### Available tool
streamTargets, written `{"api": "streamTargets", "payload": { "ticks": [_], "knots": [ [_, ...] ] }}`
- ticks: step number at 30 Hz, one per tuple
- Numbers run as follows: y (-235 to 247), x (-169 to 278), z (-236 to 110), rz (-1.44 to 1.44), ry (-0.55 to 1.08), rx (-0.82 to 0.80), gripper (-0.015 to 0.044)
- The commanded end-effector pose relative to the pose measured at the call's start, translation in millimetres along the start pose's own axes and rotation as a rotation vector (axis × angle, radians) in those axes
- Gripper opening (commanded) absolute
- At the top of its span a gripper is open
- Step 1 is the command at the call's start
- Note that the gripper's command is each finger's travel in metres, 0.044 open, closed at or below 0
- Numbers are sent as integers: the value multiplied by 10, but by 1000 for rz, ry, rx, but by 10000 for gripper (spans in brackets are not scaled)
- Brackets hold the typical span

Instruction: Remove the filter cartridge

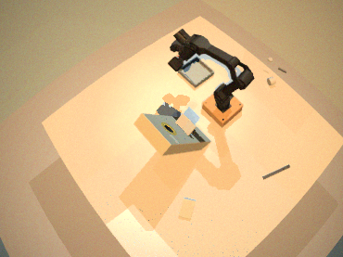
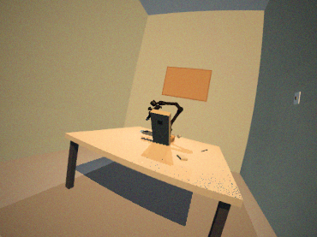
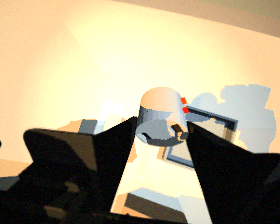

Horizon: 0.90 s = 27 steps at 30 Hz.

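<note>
My gripper (image 1: 179, 57) (image 2: 152, 108) (image 3: 160, 123) is shut on the round filter cartridge (image 3: 161, 106), a pale cylinder with a grey slotted face and red marks on its side. I hold it in the air just left of the grey tray (image 1: 195, 83) (image 3: 214, 116), well above the tray floor. The service panel box (image 1: 157, 132) (image 2: 161, 130) stands in the middle of the table, and its round yellow-rimmed socket (image 1: 170, 129) is empty. In the top view the cartridge is hidden by the gripper.
The arm's orange base (image 1: 222, 111) stands right of the panel. Small blocks (image 1: 191, 119) lie behind the panel. A dark bar (image 1: 276, 172), a tan block (image 1: 186, 210) and a small cube (image 1: 271, 81) lie on the table.
</note>
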<state>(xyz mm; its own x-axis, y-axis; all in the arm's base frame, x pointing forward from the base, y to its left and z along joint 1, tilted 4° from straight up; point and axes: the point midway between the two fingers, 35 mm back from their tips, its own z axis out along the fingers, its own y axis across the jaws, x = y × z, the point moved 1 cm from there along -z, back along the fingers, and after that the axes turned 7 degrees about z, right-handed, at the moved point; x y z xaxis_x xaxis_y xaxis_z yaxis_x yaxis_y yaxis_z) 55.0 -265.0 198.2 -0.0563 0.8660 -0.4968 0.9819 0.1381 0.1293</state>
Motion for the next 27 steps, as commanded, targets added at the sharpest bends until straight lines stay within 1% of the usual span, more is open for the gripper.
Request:
{"api": "streamTargets", "payload": {
  "ticks": [1, 10, 19, 24, 27],
  "knots": [
    [-191, 35, 130, 60, -6, 38, 0],
    [-680, 234, 420, 208, -16, 127, 0],
    [-1135, 549, 643, 358, -26, 215, 0],
    [-1204, 613, 681, 382, -27, 229, 0],
    [-1220, 656, 792, 382, -27, 229, 0]
  ]
}}
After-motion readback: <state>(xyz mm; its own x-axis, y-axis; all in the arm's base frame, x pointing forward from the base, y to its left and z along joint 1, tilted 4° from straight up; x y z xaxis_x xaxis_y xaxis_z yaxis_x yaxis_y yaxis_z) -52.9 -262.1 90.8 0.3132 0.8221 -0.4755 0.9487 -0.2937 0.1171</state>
